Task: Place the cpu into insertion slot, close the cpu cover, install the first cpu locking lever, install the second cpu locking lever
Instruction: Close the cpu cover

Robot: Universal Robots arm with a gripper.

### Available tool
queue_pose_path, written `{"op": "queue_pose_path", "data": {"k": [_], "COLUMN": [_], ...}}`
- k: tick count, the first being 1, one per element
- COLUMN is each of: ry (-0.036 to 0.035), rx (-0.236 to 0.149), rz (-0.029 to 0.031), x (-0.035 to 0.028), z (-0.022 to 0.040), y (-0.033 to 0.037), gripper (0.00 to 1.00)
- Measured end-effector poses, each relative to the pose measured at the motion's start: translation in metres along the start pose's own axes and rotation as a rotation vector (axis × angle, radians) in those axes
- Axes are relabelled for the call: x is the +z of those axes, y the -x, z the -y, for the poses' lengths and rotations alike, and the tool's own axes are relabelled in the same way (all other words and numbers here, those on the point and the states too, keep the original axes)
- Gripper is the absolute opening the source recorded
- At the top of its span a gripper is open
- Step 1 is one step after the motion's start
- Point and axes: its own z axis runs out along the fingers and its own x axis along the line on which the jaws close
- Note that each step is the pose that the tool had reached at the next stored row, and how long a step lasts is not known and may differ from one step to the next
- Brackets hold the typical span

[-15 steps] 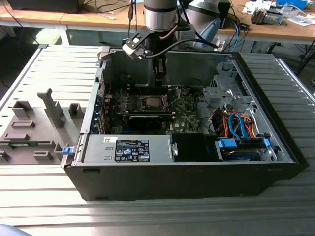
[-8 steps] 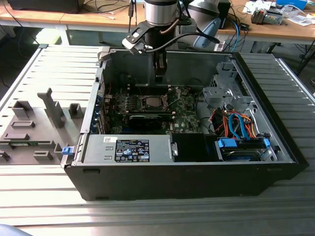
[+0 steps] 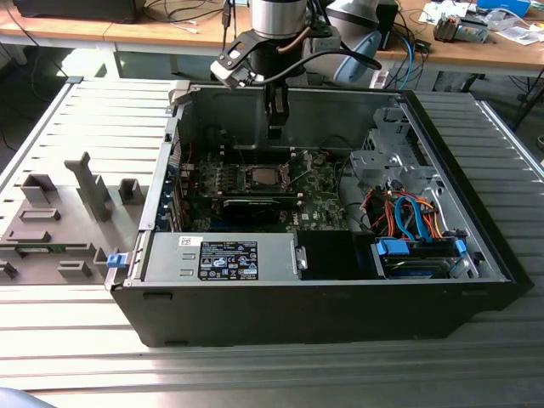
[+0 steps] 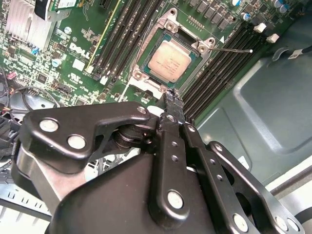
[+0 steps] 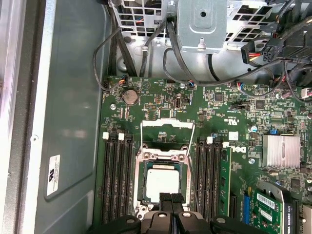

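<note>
Gripper (image 3: 274,129) hangs from the arm into an open computer case (image 3: 297,310) that lies on a slatted table (image 3: 272,378). It is poised over the green motherboard (image 3: 319,191), beyond the black graphics card (image 3: 255,205) and the power supply (image 3: 229,255) that sits against the near wall. In both wrist views its black fingers (image 5: 165,198) are pressed together at the tips with nothing between them, so the claw is closed and empty (image 4: 173,96). The cpu (image 5: 162,181) lies flat in the insertion slot (image 5: 161,155), its silver-grey top facing up and ringed by the slot's metal rim. The second wrist view shows the same chip (image 4: 170,58) squarely inside the rim (image 4: 138,75). The closed fingertips hover near one edge of the slot, and I cannot tell whether they touch it. At the slot's opposite edge, on the side toward the grey drive cage (image 5: 202,24), a thin silvery frame (image 5: 168,123) shows green board through its window. It looks like the cpu cover swung up and open, though that is not certain. A thin wire lever (image 4: 234,49) sticks out from one corner of the slot across the memory slots (image 4: 219,73). Rows of long black memory slots flank the slot on both sides, and a finned heatsink (image 5: 281,151) sits farther off on the board. In the exterior view, blue and orange cables (image 3: 408,212) bunch at the exterior view's right of the case.
</note>
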Motion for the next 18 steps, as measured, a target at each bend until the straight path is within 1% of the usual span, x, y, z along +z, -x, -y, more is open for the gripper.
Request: {"op": "queue_pose_path", "data": {"k": [7,10,11,12,14,16,18], "ry": [0.0000,0.0001,0.0004,0.0005,0.0008,0.0010,0.0012], "rx": [0.000,0.000,0.000,0.000,0.001,0.001,0.001], "rz": [-0.0002,-0.0024,-0.0051,-0.0096,-0.0134,-0.0190,-0.0227], "x": [-0.0001,-0.0011,-0.0021,-0.0026,-0.0026,-0.0026,-0.0025], "z": [-0.0013,-0.0028,-0.0034,-0.0042,-0.0049,-0.0057,-0.0065], "y": [0.0011,0.0015,0.0017,0.0018,0.0020,0.0026,0.0029], "gripper": [0.11,0.11,0.11,0.11,0.11,0.11,0.11]}}
